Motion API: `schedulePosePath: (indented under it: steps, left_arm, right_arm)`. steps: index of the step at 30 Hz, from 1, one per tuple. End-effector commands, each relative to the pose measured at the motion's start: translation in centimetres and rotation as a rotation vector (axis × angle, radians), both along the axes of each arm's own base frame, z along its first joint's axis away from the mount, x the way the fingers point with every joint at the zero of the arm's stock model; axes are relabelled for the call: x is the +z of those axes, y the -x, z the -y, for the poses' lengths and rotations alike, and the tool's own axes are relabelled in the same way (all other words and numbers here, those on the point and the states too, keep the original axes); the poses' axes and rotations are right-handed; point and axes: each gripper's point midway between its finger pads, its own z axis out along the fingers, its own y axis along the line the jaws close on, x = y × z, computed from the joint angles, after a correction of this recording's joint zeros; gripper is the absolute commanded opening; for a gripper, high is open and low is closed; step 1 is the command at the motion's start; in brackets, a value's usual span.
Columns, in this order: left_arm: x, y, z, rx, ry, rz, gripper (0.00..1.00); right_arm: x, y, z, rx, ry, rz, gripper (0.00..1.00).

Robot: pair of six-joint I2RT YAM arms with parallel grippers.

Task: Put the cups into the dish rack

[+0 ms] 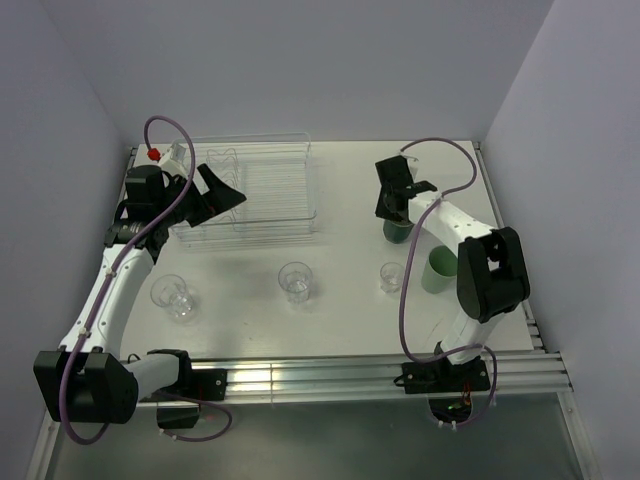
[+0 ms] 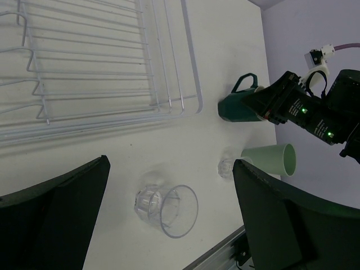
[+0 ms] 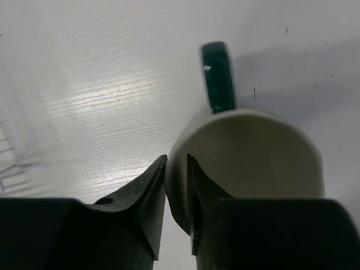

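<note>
- The left gripper (image 1: 222, 190) has its fingers (image 2: 56, 216) spread fully apart, with nothing between them.
- The clear, rectangular wire dish rack (image 1: 305, 190) lies just beyond the left fingertips; no cup is seen in it.
- The right gripper (image 3: 177, 163) has its fingers (image 3: 143, 197) drawn in on the rim wall of the dark green mug with cream interior (image 3: 253, 152). One finger is outside the wall and one inside, and both appear to touch it.
- The mug stands upright on the white table (image 1: 340, 170), with its handle pointing away from the right fingertips.
- The pale mint-green handleless cup (image 1: 439, 268) stands upright near the right arm, behind the right fingers.
- Three clear glass tumblers (image 1: 173, 295) (image 1: 296, 281) (image 1: 392, 276) stand in a row on the table, apart from both sets of fingers and outside the rack.
</note>
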Motion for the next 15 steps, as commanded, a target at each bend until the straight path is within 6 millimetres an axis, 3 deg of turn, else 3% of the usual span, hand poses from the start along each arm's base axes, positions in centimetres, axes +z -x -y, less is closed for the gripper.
schedulePosePath:
  steps: [1,5,15]
  left_arm:
    - [1.5,-0.2,0.2,-0.011,0.0,0.048,0.99]
    - [1.6,-0.2,0.2,-0.011,0.0,0.051,0.99]
    - [1.7,-0.1,0.3,-0.016,0.004,0.053,0.99]
  right_arm:
    - [0.8,-0.9,-0.2,-0.003,0.025,0.021,0.24]
    - [0.8,-0.9,-0.3,-0.002,0.029,0.019,0.0]
    - [2.4,-0.8,-0.5,0.003,0.019,0.058,0.0]
